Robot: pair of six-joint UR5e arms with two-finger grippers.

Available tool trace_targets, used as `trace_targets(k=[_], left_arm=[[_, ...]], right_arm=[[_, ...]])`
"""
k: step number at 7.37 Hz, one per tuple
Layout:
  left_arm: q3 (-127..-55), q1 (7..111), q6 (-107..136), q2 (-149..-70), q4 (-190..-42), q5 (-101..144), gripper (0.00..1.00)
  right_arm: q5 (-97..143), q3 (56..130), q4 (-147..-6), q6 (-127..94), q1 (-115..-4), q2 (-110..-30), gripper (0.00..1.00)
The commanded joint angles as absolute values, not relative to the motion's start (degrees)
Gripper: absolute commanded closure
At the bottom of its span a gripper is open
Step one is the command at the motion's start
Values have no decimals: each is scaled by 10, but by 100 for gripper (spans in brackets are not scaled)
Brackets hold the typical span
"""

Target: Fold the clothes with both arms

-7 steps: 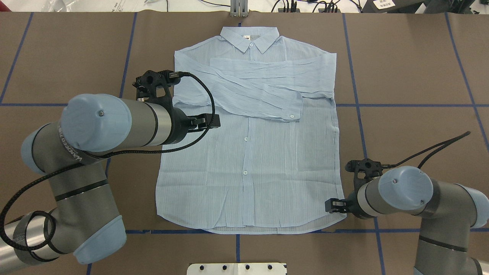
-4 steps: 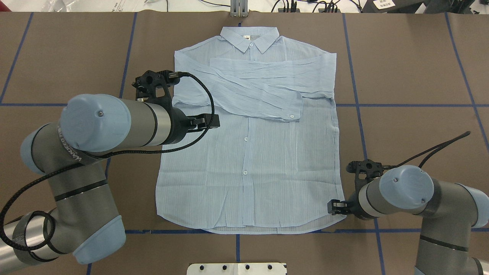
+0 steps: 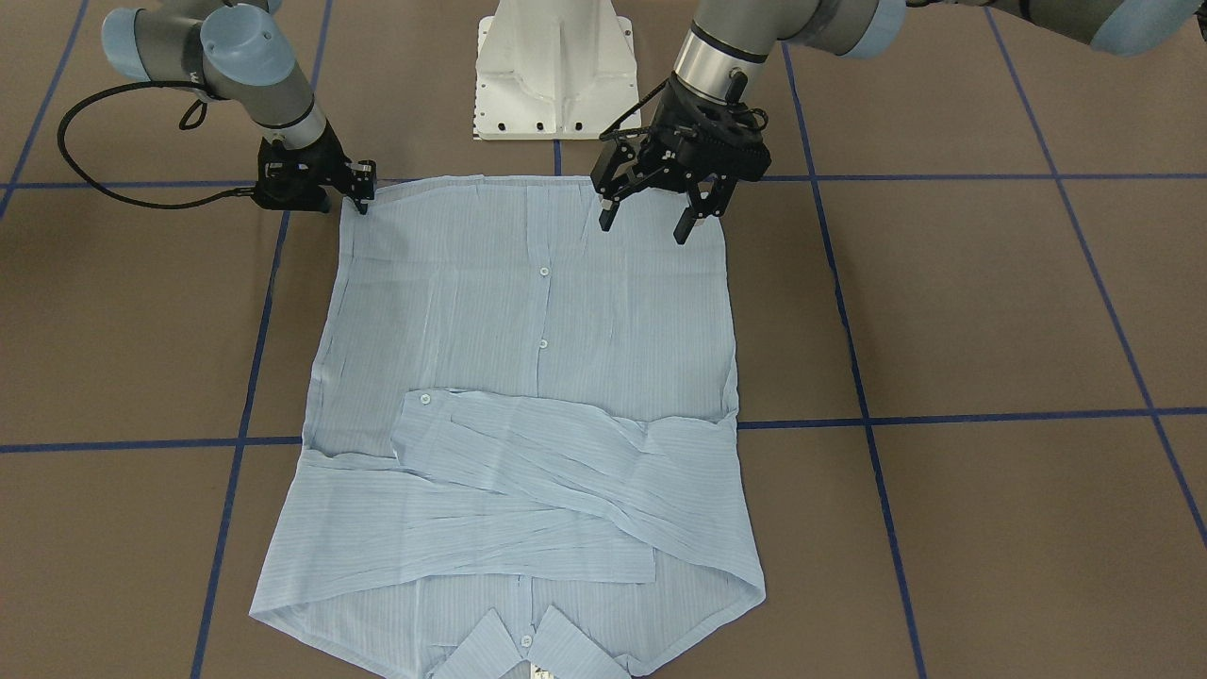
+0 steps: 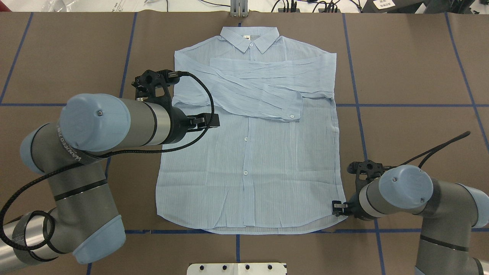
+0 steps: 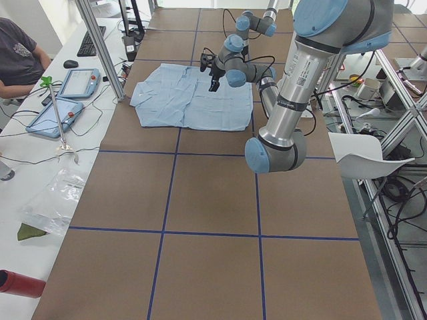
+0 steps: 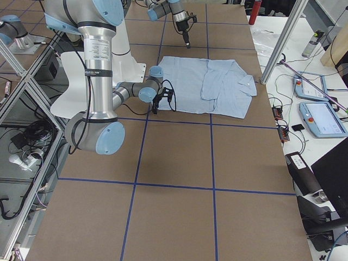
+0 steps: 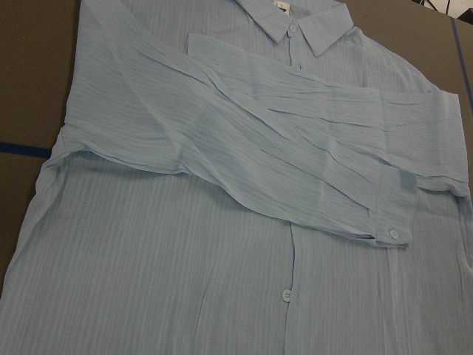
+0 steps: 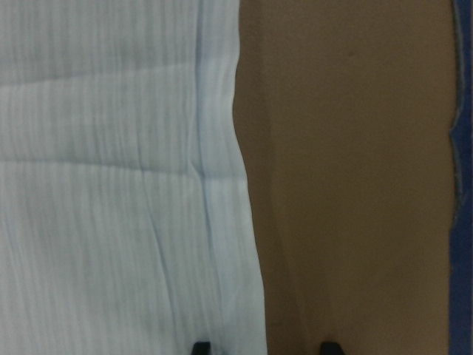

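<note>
Just now the right fingers (image 4: 338, 208) have eased a little lower and outward at the near right corner of the shirt (image 4: 267, 164), close to the near edge of the bench (image 4: 420, 76), and they sit right down at the hem. The right wrist view shows them spread, one tip on the cloth's border and the other on bare bench, pinching nothing yet. That reads as the last settling before a grip on that corner, so the bottom-up fold has not begun. Further in, the left fingers (image 4: 211, 121) have hardly shifted: they hover spread and empty over the shirt's left side, about halfway up, well off the near left hem corner, which I judge they must reach to match the other arm. The shirt itself lies flat, front up and buttoned, mid-bench and unmoved, both sleeves (image 4: 259, 89) already crossed over the chest and the collar (image 4: 263, 40) toward the far edge. As for writing, a band on the left arm (image 4: 114, 124) carries white lettering too broken to read whole, and the neck label (image 4: 246, 37) shows a dark mark I cannot make out
</note>
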State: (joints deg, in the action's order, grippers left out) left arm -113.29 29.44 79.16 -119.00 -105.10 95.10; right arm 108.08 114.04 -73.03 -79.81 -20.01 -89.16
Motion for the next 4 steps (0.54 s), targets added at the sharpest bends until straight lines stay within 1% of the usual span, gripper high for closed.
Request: trace_targets(k=[1, 4], left_arm=[[-1133, 294, 792, -1190, -1051, 951, 1], [-1133, 294, 792, -1190, -1050, 951, 1]], right_arm=[[1096, 1147, -734, -799, -201, -890, 43], [1103, 1147, -734, -799, -204, -891, 45]])
